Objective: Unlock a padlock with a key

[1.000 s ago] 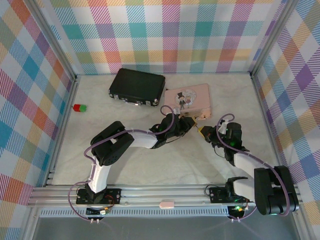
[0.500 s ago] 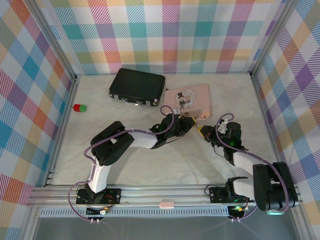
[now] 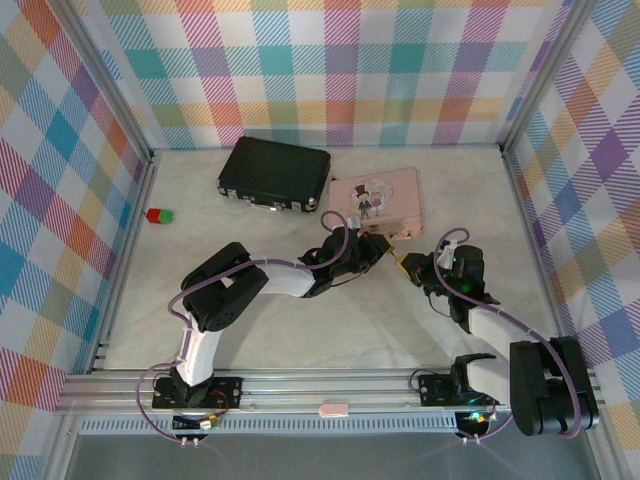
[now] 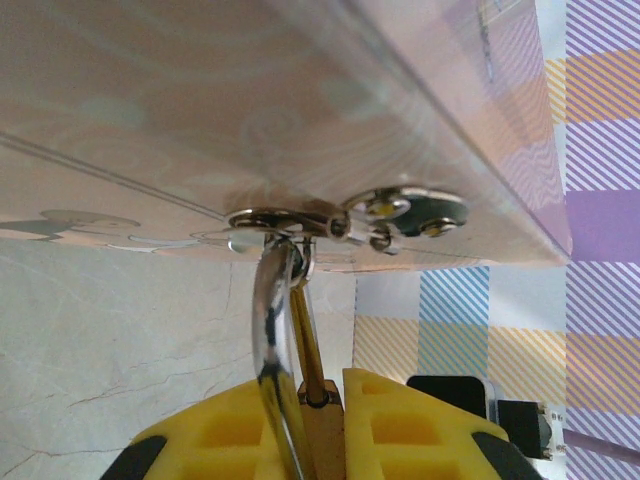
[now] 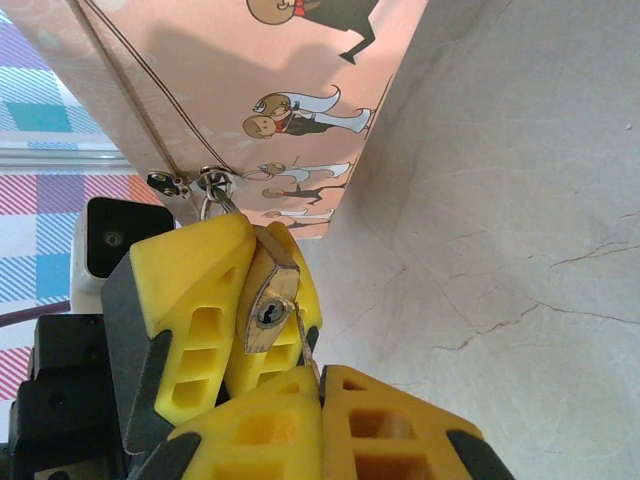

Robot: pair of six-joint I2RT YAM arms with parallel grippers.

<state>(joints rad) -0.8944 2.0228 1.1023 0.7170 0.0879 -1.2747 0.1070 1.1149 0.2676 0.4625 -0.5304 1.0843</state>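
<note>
The brass padlock hangs by its silvery shackle from the clasp of the pink box. My left gripper is shut on the padlock's body, and its yellow fingers flank it in the right wrist view. My right gripper is shut on the thin grey key. The key's blade points up at the padlock's bottom face, its tip just right of the keyhole and outside it. From above, the left gripper and right gripper meet at the box's front edge.
A black case lies behind the left arm, to the left of the pink box. A small red and green block sits near the left wall. Checked walls close in three sides of the pale marbled table.
</note>
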